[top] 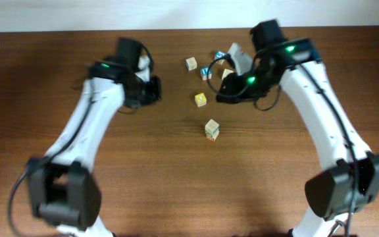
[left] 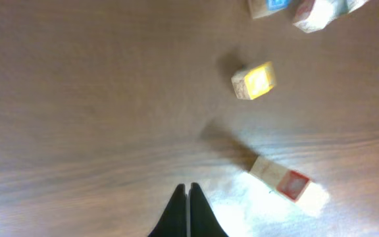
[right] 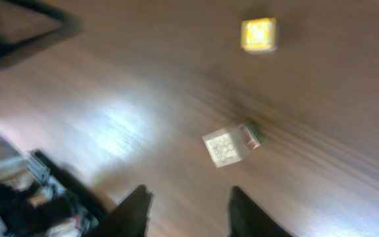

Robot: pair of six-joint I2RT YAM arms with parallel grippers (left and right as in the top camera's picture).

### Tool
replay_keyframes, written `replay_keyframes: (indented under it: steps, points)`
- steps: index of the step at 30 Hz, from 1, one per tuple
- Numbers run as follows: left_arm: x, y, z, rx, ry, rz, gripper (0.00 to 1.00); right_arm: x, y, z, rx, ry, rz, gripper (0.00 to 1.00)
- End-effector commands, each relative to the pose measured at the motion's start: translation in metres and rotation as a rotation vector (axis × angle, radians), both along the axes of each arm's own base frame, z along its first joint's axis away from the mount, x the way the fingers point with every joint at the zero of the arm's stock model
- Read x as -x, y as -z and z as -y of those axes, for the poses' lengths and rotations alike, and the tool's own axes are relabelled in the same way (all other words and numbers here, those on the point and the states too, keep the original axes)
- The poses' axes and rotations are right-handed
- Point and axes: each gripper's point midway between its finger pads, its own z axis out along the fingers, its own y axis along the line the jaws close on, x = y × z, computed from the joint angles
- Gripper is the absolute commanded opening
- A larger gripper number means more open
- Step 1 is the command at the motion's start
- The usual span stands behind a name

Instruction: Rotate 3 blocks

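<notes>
Looking down from overhead, the left gripper [top: 153, 89] hangs at nine o'clock of the cluster, well apart from every cube. The right gripper [top: 221, 97] sits at two o'clock, just beside the yellow-faced wooden cube [top: 201, 99]. A pale wooden cube with greenish marks [top: 212, 125] lies near the table's middle. The red-faced wooden cube [top: 211, 137] is stacked beneath it. A pale tan wooden cube [top: 227, 74] rests at twelve o'clock of the right gripper, close under that arm.

From the left wrist, the left gripper [left: 187, 209] is clenched on nothing, its tips pressed together above bare wood. The red-faced wooden cube [left: 293, 185] and the pale cube on top of it lie at three o'clock of the tips. The yellow-faced wooden cube [left: 254, 80] is at one o'clock.

From the right wrist, the right gripper [right: 188, 207] is released, jaws apart with nothing between them. The pale wooden cube with greenish marks [right: 224, 148] lies at one o'clock, near the tips, with its partner underneath it. The view is blurred.

The step in hand looks like a gap between turns, the right arm free to pick its next block. Next it should centre over one cube, square the jaws to opposite faces and descend. Then it can clench and twist without nudging the cube underneath.
</notes>
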Motion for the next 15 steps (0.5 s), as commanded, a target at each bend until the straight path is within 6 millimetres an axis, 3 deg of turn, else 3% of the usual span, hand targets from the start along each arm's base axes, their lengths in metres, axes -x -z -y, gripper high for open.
replay_keyframes:
  steps: [1, 2, 4, 6, 10, 15]
  points:
    - [0.017, -0.096, -0.036, -0.151, -0.036, 0.216, 0.52, 0.016, -0.090, 0.039, 0.107, 0.064, 0.250, 0.50]
    - [0.030, -0.105, -0.042, -0.167, -0.045, 0.217, 0.99, 0.026, -0.107, 0.048, 0.126, 0.081, 0.287, 0.54]
    - [0.046, -0.117, -0.048, -0.177, -0.050, 0.224, 0.99, 0.048, -0.135, 0.065, 0.168, 0.122, 0.360, 0.68]
    - [0.056, -0.128, -0.050, -0.172, -0.053, 0.245, 0.99, 0.073, -0.155, 0.078, 0.194, 0.147, 0.415, 0.98]
    - [0.059, -0.133, -0.050, -0.168, -0.055, 0.261, 0.99, 0.143, -0.187, 0.095, 0.182, 0.164, 0.498, 0.98]
    - [0.059, -0.133, -0.050, -0.168, -0.055, 0.260, 0.99, 0.192, -0.218, 0.105, 0.138, 0.187, 0.651, 0.98]
